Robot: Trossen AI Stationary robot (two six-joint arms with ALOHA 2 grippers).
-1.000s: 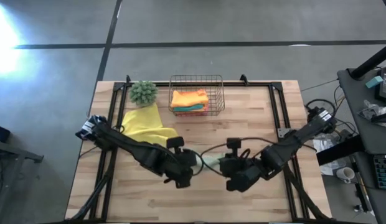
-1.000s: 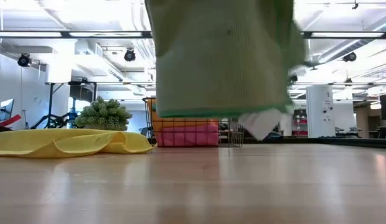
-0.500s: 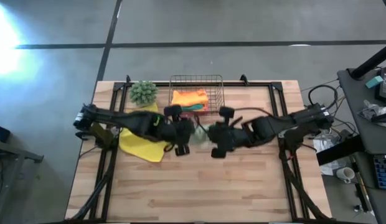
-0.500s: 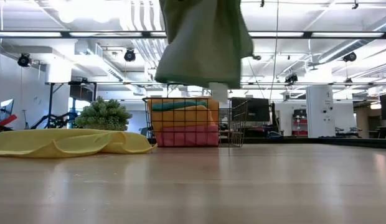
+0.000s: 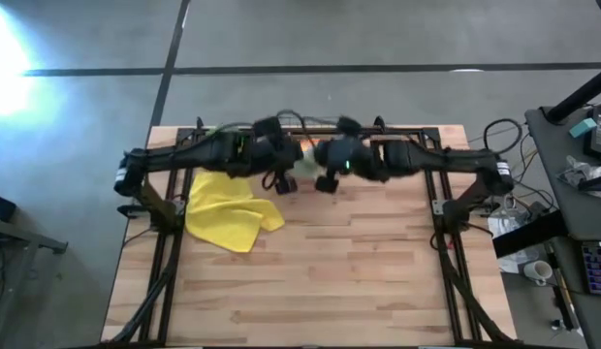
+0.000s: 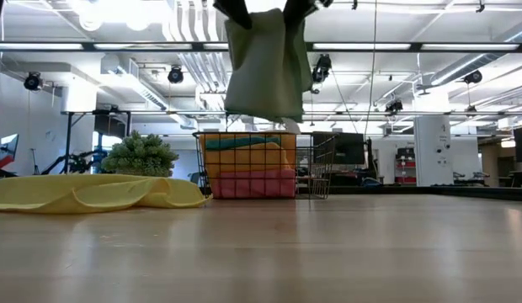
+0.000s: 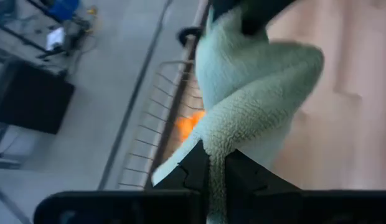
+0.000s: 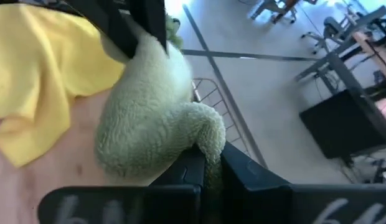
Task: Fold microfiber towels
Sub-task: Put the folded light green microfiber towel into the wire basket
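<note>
A pale sage green towel (image 6: 265,67) hangs between my two grippers, high over the table's far middle. Its lower edge shows just above the copper wire basket (image 6: 212,164) in the low view. My left gripper (image 7: 216,163) and my right gripper (image 8: 211,158) are both shut on its top, close together. Teal, orange and pink towels lie stacked in the basket. A yellow towel (image 5: 228,208) lies rumpled on the table at the far left. In the high view my arms hide most of the green towel and the basket. My left gripper pinches a bunched, twisted top corner of the green towel (image 7: 215,140) between its two fingers, slanting downward from the table's left. The towel hangs below, clear of the table. My right gripper pinches the other bunched top part (image 8: 204,130) between its fingers, slanting downward from the right. Between the two holds the cloth sags in thick folds.
A spiky green ball plant (image 6: 141,156) stands at the far left, behind the yellow towel. Black frame rails (image 5: 170,242) run along the table's left and right sides. Bare wood (image 5: 320,281) fills the middle and near part of the table.
Both grippers have swung from the table's near middle toward the far edge and risen, staying shut. They carried the green towel along. It hung wide and close before the low camera, and now hangs narrower and farther off, over the basket.
</note>
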